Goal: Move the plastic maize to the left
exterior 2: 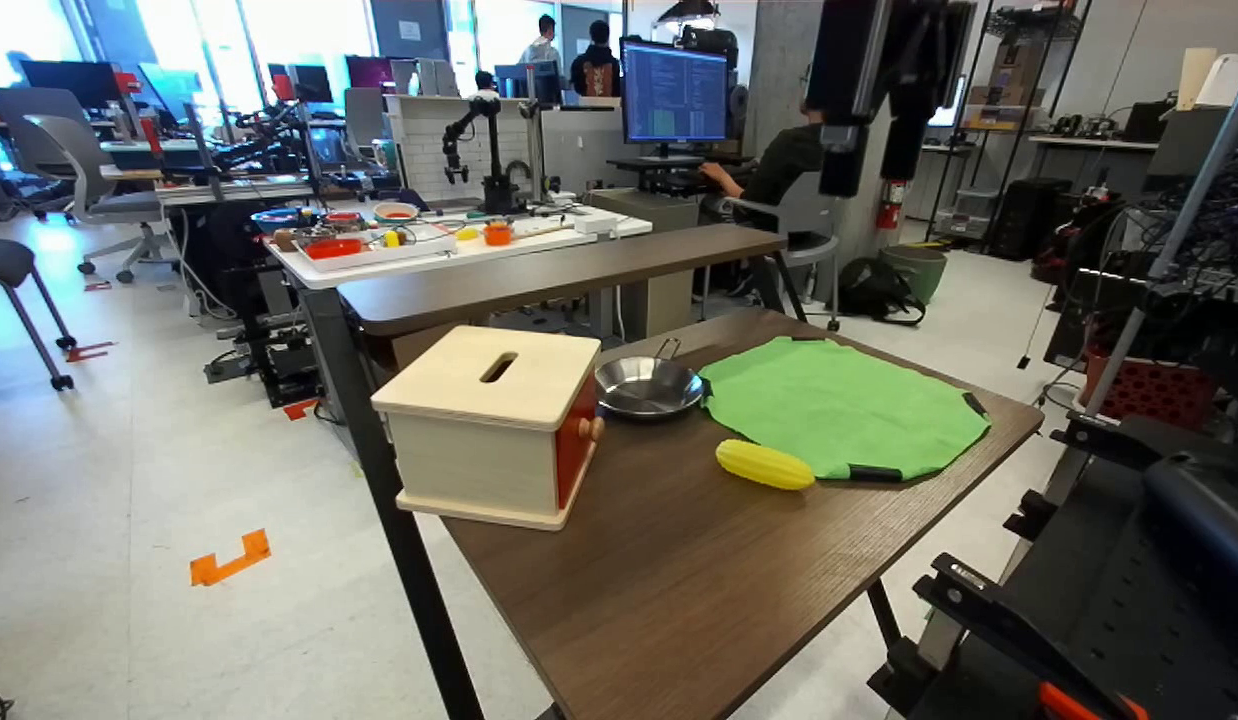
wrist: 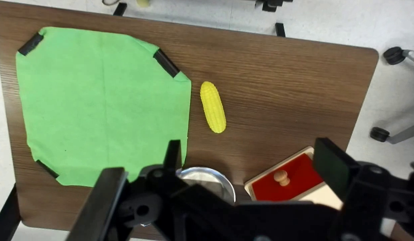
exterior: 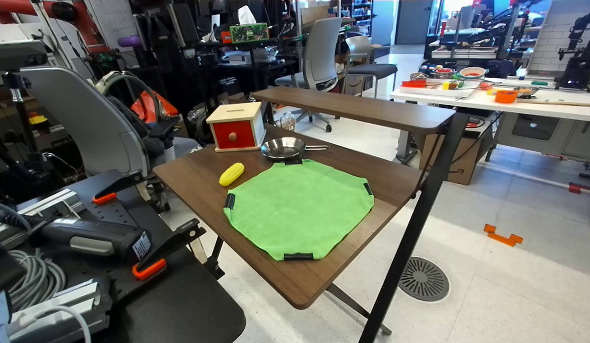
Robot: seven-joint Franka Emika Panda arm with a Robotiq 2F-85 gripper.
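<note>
Plastic maize [wrist: 213, 107] — beside mat [wrist: 105, 107] edge, tabletop [wrist: 287, 97] beyond

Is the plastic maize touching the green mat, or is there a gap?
Apart. The wrist view, looking down, shows a narrow strip of brown tabletop between the plastic maize and the green mat.

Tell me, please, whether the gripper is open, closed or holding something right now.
Gripper: open, fingers wide apart, holding nothing; the plastic maize lies on the table.
</note>
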